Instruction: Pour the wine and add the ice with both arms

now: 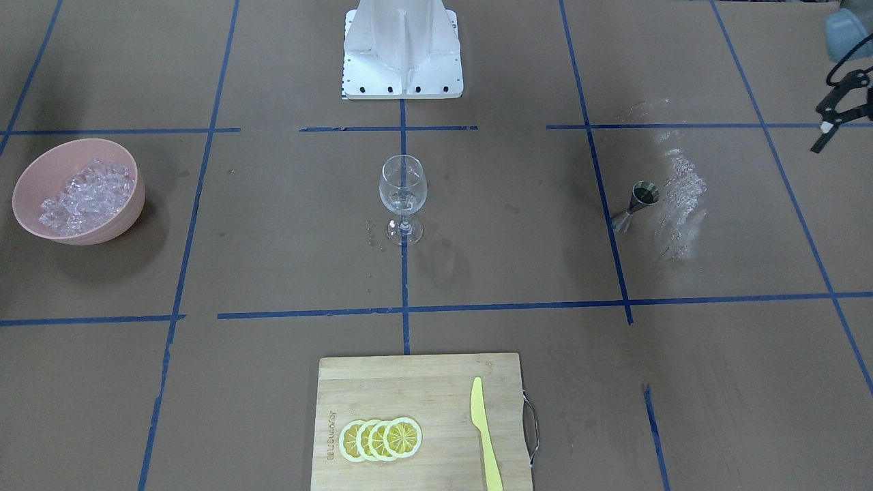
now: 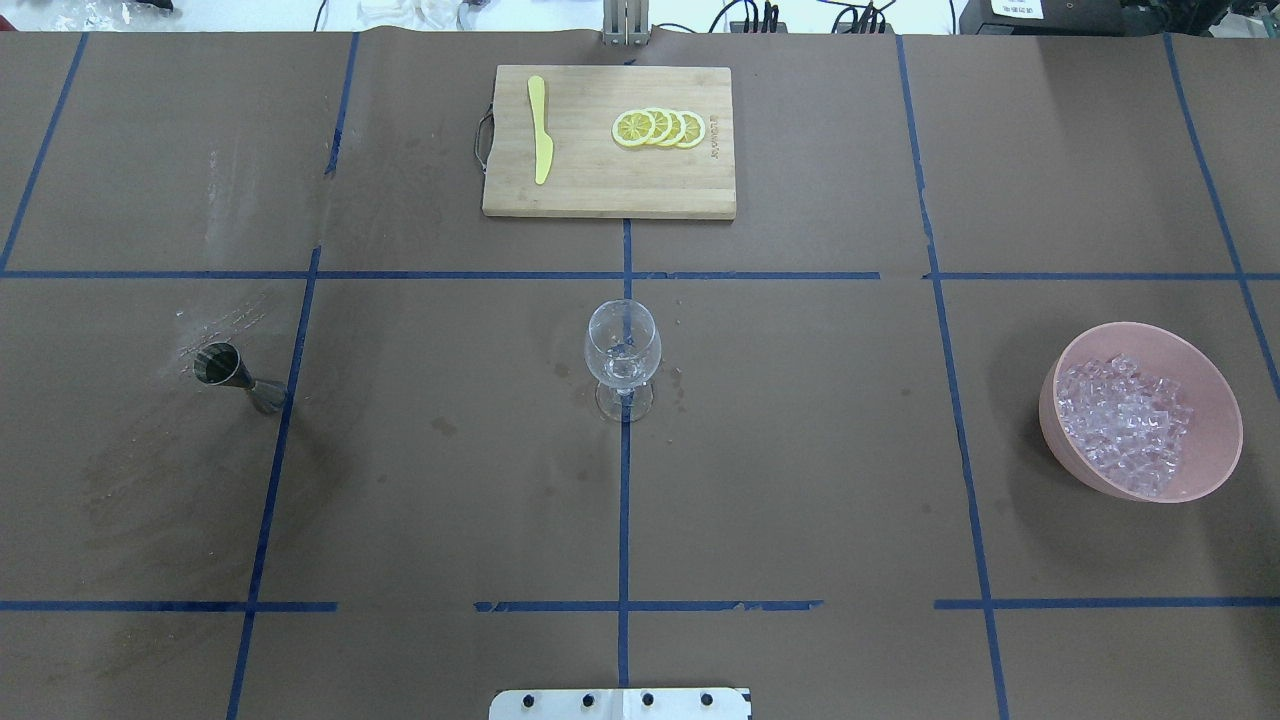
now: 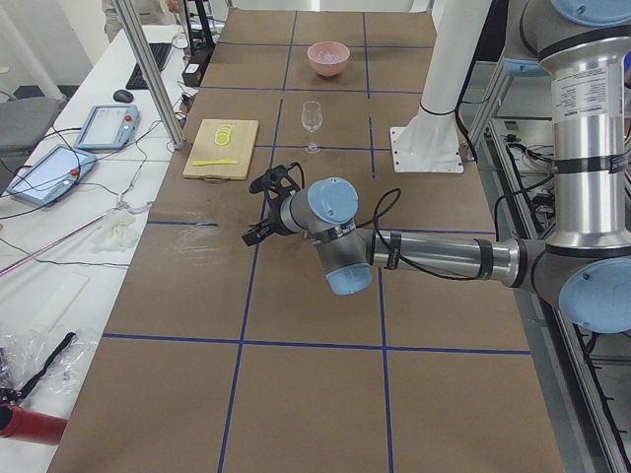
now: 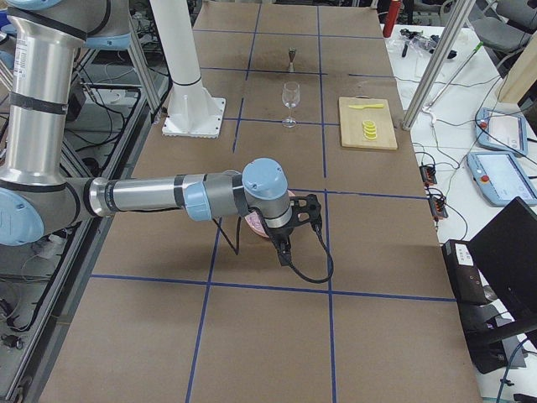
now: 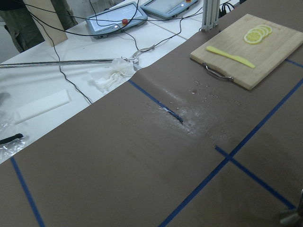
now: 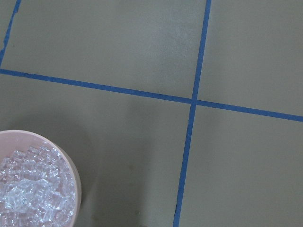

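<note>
A wine glass (image 1: pixel 402 187) stands upright at the table's middle, also in the overhead view (image 2: pixel 622 345). A few clear glints sit at its bottom; I cannot tell wine from ice there. A pink bowl (image 1: pixel 27 177) full of ice (image 1: pixel 85 194) stands on my right side, with the ice also in the overhead view (image 2: pixel 1125 420) and the right wrist view (image 6: pixel 28 194). A metal jigger (image 1: pixel 638 204) stands on my left side. My left gripper (image 1: pixel 822 133) hovers beyond the jigger, open and empty. My right gripper (image 4: pixel 294 227) hangs over the bowl; it is open and empty.
A wooden cutting board (image 1: pixel 409 389) at the far edge holds lemon slices (image 1: pixel 380 438) and a yellow knife (image 1: pixel 484 436). The white base (image 1: pixel 402 48) stands at my side. A wet smear (image 1: pixel 678 198) lies next to the jigger. Droplets lie around the glass foot.
</note>
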Controlling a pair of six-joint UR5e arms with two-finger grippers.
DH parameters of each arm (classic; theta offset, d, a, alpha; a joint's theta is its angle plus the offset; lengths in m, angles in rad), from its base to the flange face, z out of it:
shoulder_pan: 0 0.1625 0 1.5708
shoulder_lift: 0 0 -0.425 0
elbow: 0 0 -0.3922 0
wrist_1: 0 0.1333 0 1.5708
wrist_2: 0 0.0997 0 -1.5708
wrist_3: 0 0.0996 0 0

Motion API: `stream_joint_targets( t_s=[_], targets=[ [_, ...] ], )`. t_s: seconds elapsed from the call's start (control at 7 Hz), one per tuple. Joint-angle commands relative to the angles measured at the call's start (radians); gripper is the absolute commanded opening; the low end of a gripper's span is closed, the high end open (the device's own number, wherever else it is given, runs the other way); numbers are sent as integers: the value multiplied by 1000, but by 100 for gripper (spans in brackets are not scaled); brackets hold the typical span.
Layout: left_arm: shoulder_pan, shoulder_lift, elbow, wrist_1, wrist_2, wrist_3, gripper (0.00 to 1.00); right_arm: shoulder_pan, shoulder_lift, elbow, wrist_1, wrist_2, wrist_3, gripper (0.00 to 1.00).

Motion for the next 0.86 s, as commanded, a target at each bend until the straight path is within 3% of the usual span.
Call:
stream_joint_targets(
  t_s=[0.0,0.43,0.71],
  targets=[
    [243,6,-61,-23,338,-212,100,0,-16,0,13,0,6,100],
    [657,41,-77,-61,960,-407,100,0,-24,1,14,2,8,100],
    [867,56,-69,-57,1278,-487,100,0,-25,2,14,2,8,100]
  ],
)
